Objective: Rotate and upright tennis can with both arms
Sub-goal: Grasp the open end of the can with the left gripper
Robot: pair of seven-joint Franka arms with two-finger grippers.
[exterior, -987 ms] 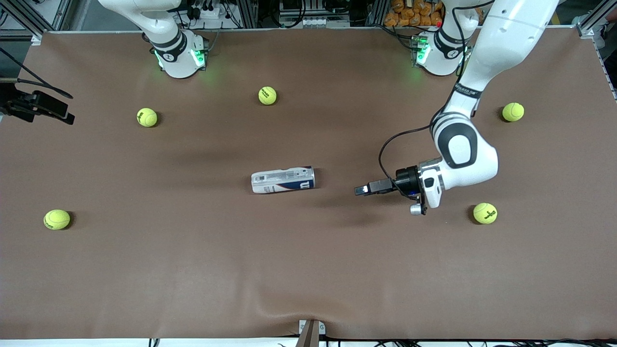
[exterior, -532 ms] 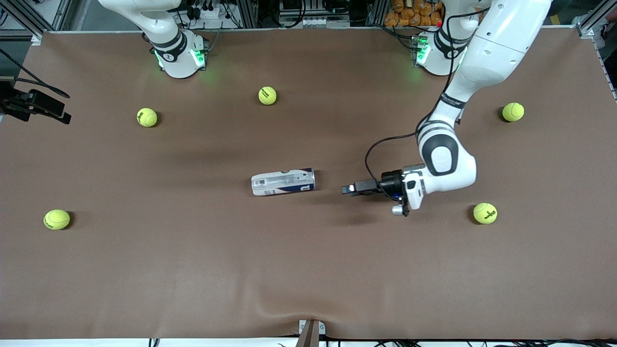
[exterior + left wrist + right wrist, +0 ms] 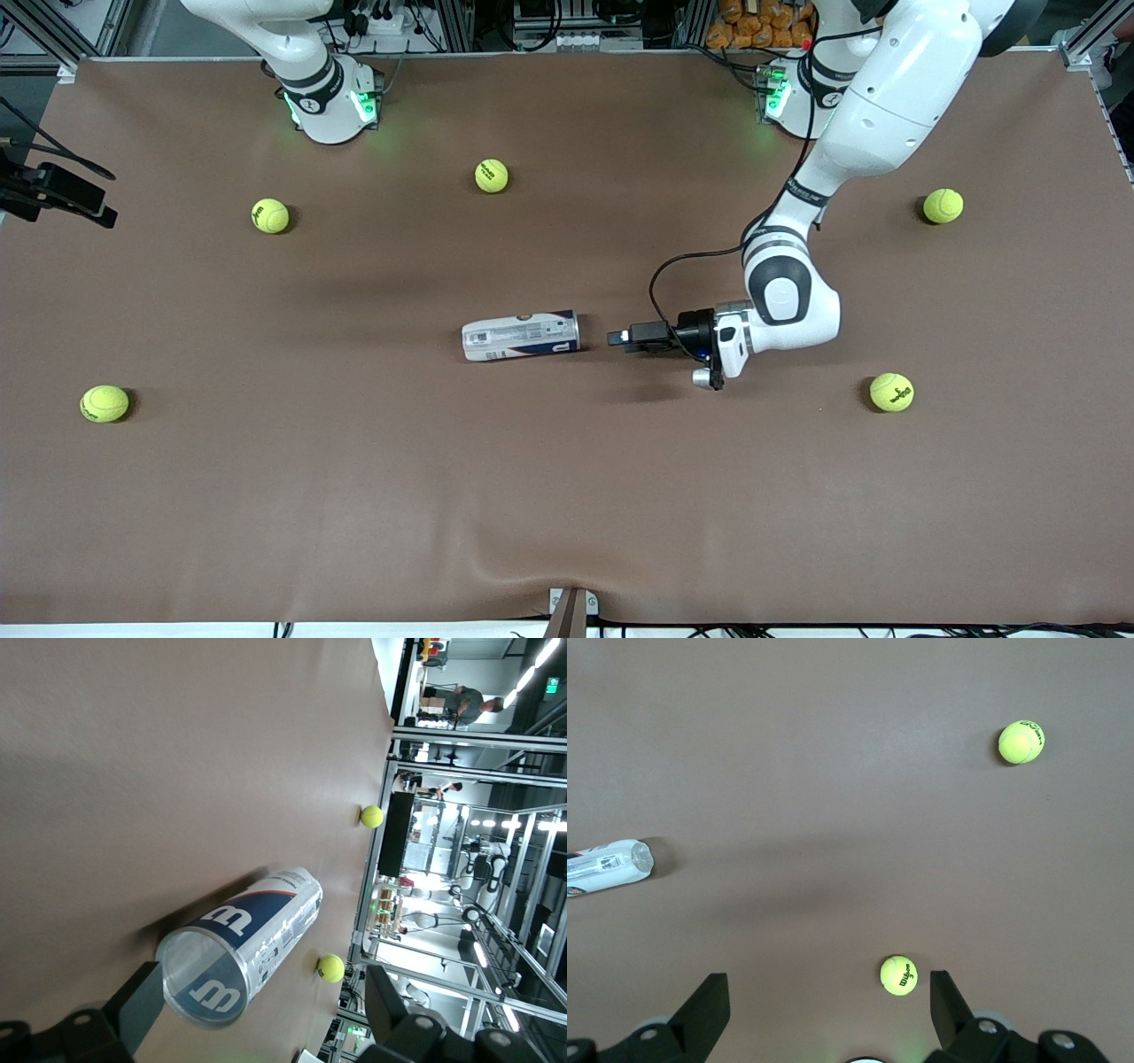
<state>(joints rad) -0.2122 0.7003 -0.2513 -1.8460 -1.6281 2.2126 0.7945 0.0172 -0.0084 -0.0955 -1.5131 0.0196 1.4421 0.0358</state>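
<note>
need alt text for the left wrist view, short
A clear tennis can with a navy and white label lies on its side on the brown table, its open end facing the open left gripper. Two tennis balls sit past the can near the table's edge.

Table cover: brown, matt, cloth-like sheet, smooth with a slight wrinkle at the edge nearest the front camera. Tennis can: clear glossy plastic wall, printed white and navy label, smooth; transparent end visible in the left wrist view. Tennis balls: yellow-green, fuzzy felt, matt. Left arm: glossy white plastic shell, black joint rings. Left gripper: black, matt, fingers apart.
</note>
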